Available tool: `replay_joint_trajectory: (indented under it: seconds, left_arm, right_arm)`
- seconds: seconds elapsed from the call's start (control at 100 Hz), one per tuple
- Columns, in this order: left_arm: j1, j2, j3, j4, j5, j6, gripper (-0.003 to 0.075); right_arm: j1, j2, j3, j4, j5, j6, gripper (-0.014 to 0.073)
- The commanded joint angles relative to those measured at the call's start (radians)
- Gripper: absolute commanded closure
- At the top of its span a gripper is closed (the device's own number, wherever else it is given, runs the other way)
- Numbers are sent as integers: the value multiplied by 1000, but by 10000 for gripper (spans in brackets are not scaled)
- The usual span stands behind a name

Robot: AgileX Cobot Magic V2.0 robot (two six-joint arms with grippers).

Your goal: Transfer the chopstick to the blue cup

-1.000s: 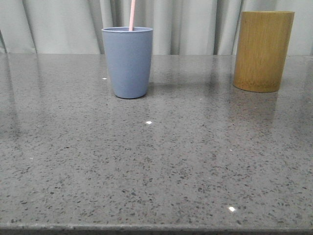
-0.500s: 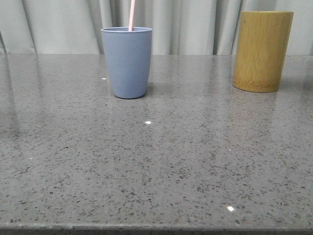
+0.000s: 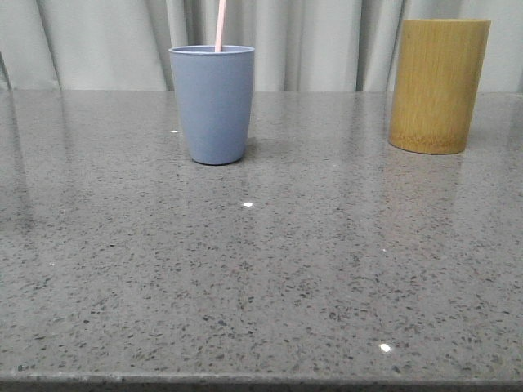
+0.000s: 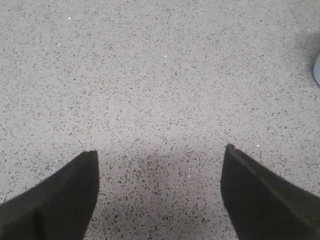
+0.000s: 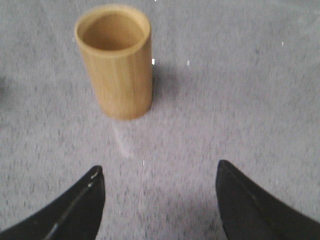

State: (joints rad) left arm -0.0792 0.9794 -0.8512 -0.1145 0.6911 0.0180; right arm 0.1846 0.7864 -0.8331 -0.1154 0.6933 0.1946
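Note:
The blue cup [image 3: 212,104] stands at the back left of the grey speckled table [image 3: 261,269]. A thin pale pink chopstick [image 3: 221,24] stands upright in it, only its upper end showing above the rim. A sliver of the cup's edge [image 4: 317,70] shows at the border of the left wrist view. My left gripper [image 4: 160,152] is open and empty over bare table. My right gripper [image 5: 160,170] is open and empty, a short way from the bamboo holder [image 5: 116,60]. Neither gripper shows in the front view.
The tall yellow-brown bamboo holder [image 3: 439,86] stands at the back right; its inside looks empty in the right wrist view. Pale curtains [image 3: 106,41] hang behind the table. The table's front edge [image 3: 261,380] runs along the bottom of the front view.
The front view's picture has shifted very slightly since the earliest frame. The cup, chopstick and holder stand as before.

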Motion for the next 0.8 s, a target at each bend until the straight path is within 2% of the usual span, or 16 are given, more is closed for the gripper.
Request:
replay_joint_trajectory:
  seconds: [0.0, 0.13, 0.21, 0.28, 0.44, 0.48, 0.79]
  left_arm:
    - [3, -16, -25, -7, -58, -6, 227]
    - [3, -16, -25, -7, -58, -6, 238]
    - [3, -16, -25, -7, -58, -6, 314]
    - [3, -16, -25, -11, -58, -7, 427]
    - [3, -59, -24, -15, -51, -7, 741]
    - [3, -74, -24, -15, -51, -7, 736]
    - [3, -118, -24, -15, -65, -7, 739]
  right_arm:
    - [-8, -65, 30, -3, -90, -12, 108]
    - [-8, -103, 46, -3, -109, -12, 108]
    - [-8, -105, 46, -3, -126, -12, 137]
    - [-8, -105, 46, -3, -131, -12, 237]
    - [-8, -105, 46, -3, -131, -12, 594]
    - [-8, -105, 46, -4, -131, -12, 670]
    - [-8, -105, 46, -4, -131, -12, 662]
